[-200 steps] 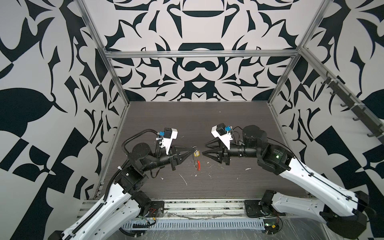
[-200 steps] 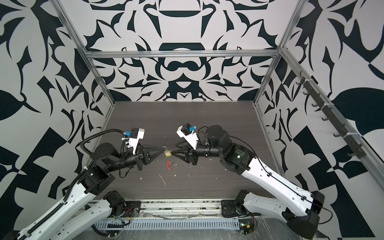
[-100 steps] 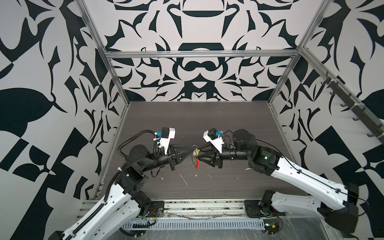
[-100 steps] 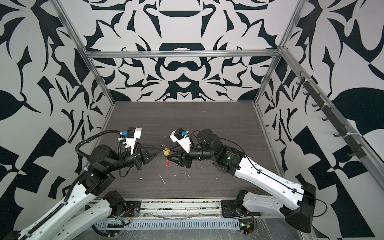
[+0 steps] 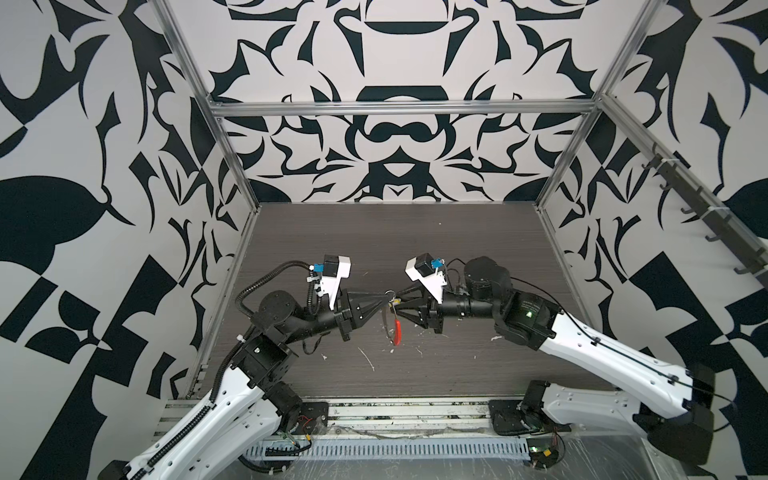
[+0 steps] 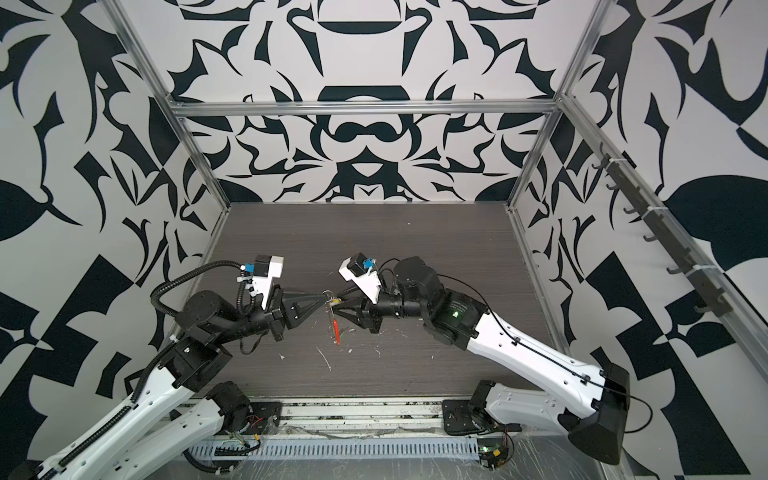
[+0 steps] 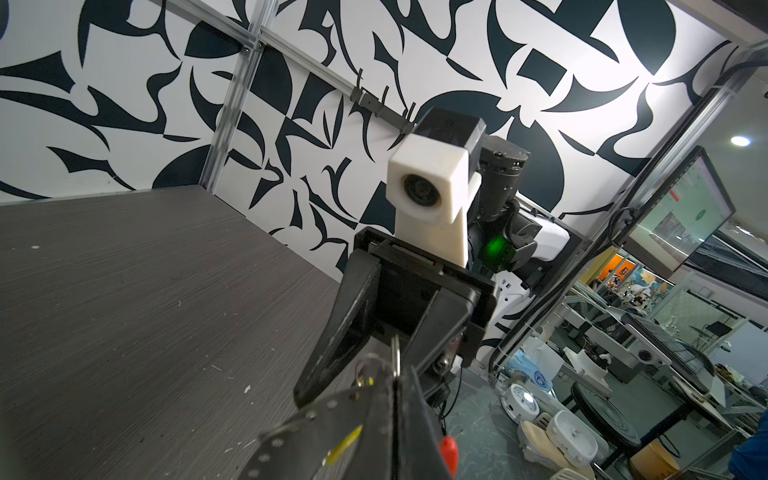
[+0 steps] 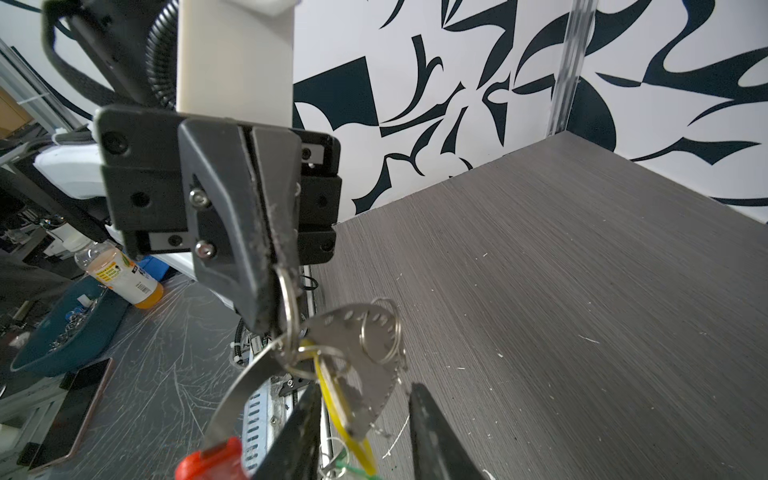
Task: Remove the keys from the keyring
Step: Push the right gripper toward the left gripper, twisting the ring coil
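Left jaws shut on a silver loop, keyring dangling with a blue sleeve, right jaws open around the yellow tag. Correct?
No: the sleeve on the keyring is red, not blue; the right wrist view shows it. Otherwise right: left gripper shut on the silver loop, right gripper open around the yellow tag.

No legible text, brand, number or sign anywhere.
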`<state>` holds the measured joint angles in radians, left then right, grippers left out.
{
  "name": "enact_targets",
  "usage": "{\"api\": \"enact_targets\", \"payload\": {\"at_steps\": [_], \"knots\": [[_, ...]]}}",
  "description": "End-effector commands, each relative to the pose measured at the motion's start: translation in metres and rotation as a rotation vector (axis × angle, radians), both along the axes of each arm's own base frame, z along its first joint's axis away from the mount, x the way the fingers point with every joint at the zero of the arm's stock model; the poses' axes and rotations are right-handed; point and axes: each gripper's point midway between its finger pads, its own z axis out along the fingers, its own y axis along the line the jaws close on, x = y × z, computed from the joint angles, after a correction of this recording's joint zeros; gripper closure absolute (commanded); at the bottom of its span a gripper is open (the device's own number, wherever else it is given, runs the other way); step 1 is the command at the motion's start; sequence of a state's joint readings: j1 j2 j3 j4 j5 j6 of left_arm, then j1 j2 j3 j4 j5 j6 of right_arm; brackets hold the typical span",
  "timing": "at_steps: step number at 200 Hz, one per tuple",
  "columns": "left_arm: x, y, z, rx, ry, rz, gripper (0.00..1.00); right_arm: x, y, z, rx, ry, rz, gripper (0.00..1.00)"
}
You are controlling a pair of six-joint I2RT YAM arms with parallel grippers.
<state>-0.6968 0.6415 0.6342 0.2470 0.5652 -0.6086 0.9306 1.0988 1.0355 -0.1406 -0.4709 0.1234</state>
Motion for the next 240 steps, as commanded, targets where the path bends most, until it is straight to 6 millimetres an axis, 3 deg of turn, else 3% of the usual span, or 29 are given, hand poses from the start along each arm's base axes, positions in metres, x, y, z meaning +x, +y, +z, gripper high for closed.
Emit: {"api": "enact_targets", "payload": {"at_steps": [1, 54, 163, 197, 240], "knots": [[-0.004, 0.002, 0.009, -0.037, -0.029, -0.008, 1.00, -0.003, 0.005, 0.038, 0.091, -0.065, 0.024, 0.70], [-0.001, 0.006, 0.010, -0.054, -0.031, 0.029, 1.00, -0.004, 0.011, 0.038, 0.089, -0.063, 0.029, 1.00], [0.008, 0.011, 0.009, -0.141, -0.059, 0.083, 1.00, -0.029, 0.051, 0.031, 0.108, -0.035, 0.187, 1.00], [0.006, 0.016, 0.009, -0.123, -0.072, 0.104, 1.00, -0.023, 0.044, 0.020, 0.080, -0.031, 0.133, 1.00], [0.007, 0.028, 0.004, -0.083, -0.077, 0.182, 1.00, -0.014, 0.007, -0.008, 0.045, -0.027, -0.031, 1.00]]}}
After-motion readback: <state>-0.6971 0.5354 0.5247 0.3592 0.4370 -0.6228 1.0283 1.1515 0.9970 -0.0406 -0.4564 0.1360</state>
